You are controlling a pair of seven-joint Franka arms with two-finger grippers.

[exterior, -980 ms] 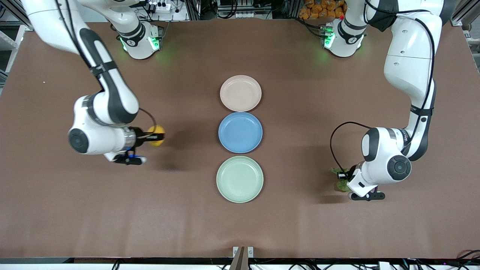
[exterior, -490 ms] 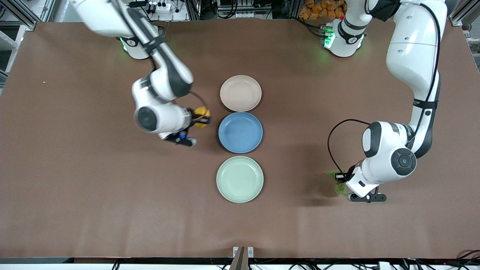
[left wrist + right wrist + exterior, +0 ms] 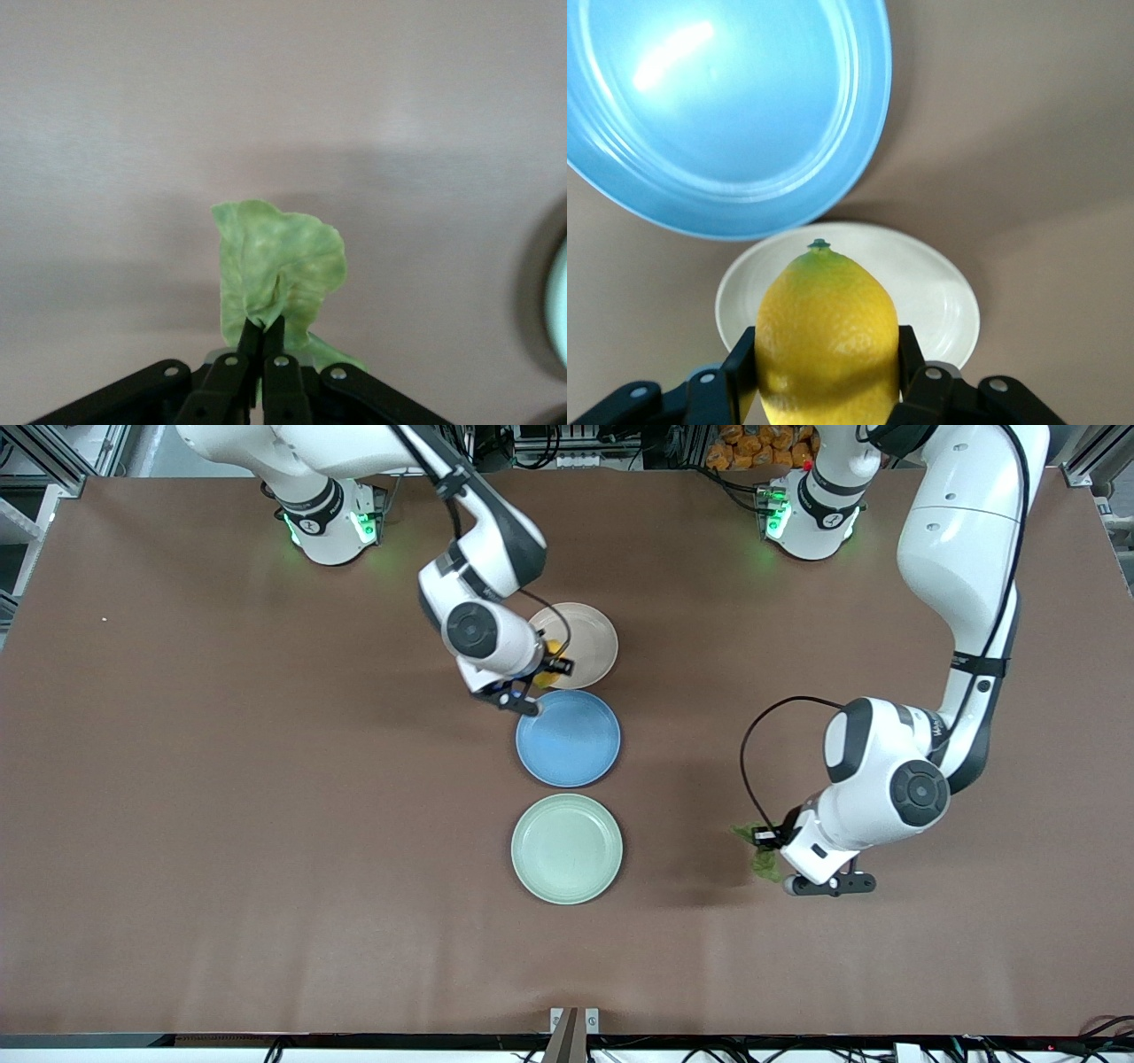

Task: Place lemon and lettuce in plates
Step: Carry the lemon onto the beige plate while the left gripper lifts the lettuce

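Lemon (image 3: 549,671) pinched between the right gripper (image 3: 547,668) fingers, up in the air over the rim of the beige-pink plate (image 3: 586,638), right beside the blue plate (image 3: 568,738). Lettuce (image 3: 760,852) clamped by its stem end in the left gripper (image 3: 767,841), fingers nearly together, hanging over bare table (image 3: 221,868) near the mint green plate (image 3: 567,849).

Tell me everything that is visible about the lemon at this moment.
The lemon is a small oval fruit, bright yellow with dimpled skin, greenish toward its tip, which carries a small dark-green nub. The right tool is shut on it, one black finger pressing each side, holding it in the air. It is over the edge of the beige-pink plate, on the side next to the blue plate. It touches neither plate.
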